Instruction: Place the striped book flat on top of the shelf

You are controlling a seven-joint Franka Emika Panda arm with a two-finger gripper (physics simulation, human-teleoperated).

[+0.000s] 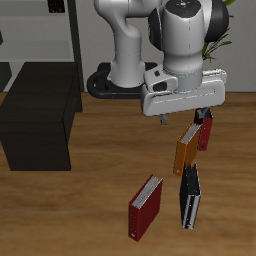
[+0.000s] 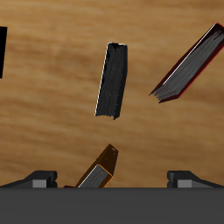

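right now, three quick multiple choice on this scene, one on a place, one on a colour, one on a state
1. Where is the striped book?
a) flat on top of the shelf
b) on the table near its front edge, beside a dark red book
c) between the jaws

2. What colour is the book closest to the gripper?
a) orange
b) green
c) white

3. How do the jaws stand?
a) shut on the striped book
b) shut on a dark red book
c) open, holding nothing

Answers:
1 b: the striped book stands on the table next to a dark red book, far from the shelf.
2 a: the orange book sits just below the gripper.
3 c: in the wrist view the jaws are wide apart and grip nothing.
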